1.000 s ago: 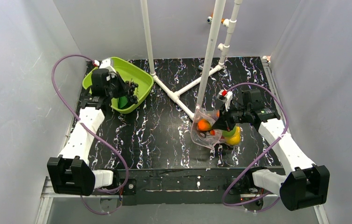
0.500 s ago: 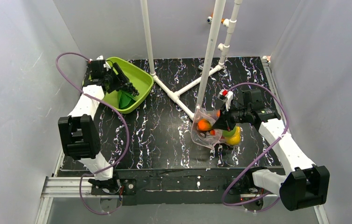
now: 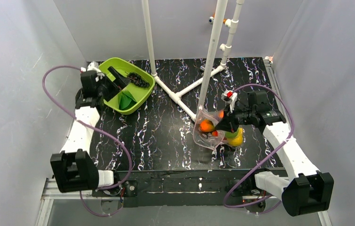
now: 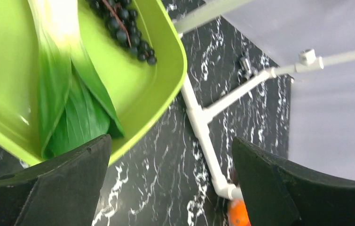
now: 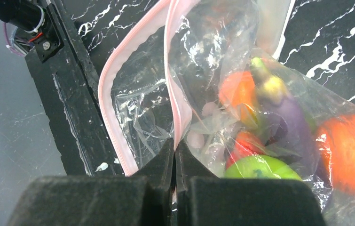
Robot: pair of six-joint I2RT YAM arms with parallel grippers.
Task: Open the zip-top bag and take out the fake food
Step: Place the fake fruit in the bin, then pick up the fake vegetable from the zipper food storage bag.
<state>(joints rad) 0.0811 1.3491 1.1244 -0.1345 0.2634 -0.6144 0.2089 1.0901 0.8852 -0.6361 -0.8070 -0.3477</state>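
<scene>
My fingers (image 5: pixel 241 197) look matt black. The zip-top bag (image 5: pixel 203 70) is clear, crinkly, glossy plastic; the tray (image 4: pixel 161 70), smooth shiny plastic.

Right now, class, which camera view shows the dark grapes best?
The left wrist view: the dark grapes lie close and sharp in the green tray, though the top edge crops the bunch. The top external view shows the grapes whole but tiny. The right wrist view shows none of them.
</scene>
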